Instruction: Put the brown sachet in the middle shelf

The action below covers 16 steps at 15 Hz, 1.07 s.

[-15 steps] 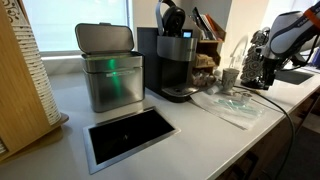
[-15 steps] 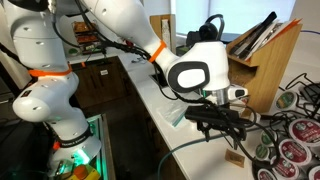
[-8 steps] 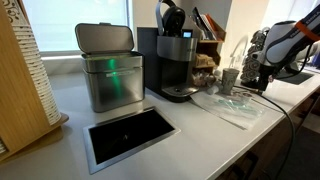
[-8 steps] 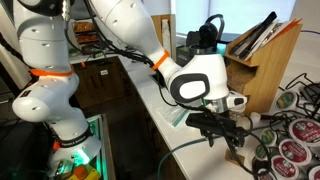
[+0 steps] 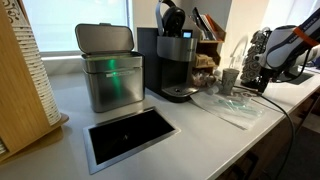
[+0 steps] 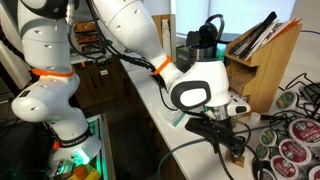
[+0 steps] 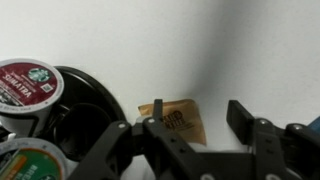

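White countertop (image 7: pixel 200 50); flat, dark-printed brown sachet (image 7: pixel 180 117) beneath spread tool (image 7: pixel 197 125)

End effector (image 6: pixel 232 147) lower than 1 s ago, closer to counter, now down over brown sachet (image 7: pixel 180 118)

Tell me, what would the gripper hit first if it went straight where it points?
Probably the brown sachet on the white counter, just under the open gripper; depth is hard to judge.

Brown sachet (image 7: pixel 178 120): flat on white counter (image 7: pixel 230 50), dark print up, at 3 o'clock from pod carousel (image 7: pixel 80 100). Middle shelf (image 5: pixel 208 47): brown wood, contents indistinct.
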Each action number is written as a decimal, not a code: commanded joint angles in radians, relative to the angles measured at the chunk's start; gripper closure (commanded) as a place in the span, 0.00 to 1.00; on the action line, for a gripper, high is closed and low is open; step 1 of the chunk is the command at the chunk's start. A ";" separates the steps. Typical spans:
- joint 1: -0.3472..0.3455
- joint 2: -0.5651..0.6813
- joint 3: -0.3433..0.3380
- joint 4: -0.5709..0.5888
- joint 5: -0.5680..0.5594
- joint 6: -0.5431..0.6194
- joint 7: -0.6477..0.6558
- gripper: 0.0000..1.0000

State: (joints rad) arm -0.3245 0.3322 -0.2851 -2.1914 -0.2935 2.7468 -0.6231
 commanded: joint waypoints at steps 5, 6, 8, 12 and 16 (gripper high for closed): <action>-0.021 0.049 0.012 0.044 -0.004 0.027 0.065 0.81; -0.024 0.053 0.014 0.049 -0.002 0.025 0.068 0.86; -0.030 0.062 0.021 0.060 0.002 0.019 0.067 1.00; -0.031 0.066 0.021 0.066 -0.009 0.016 0.069 1.00; 0.003 -0.032 0.000 -0.001 -0.077 0.053 0.078 1.00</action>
State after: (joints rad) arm -0.3373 0.3739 -0.2757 -2.1328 -0.3136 2.7601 -0.5699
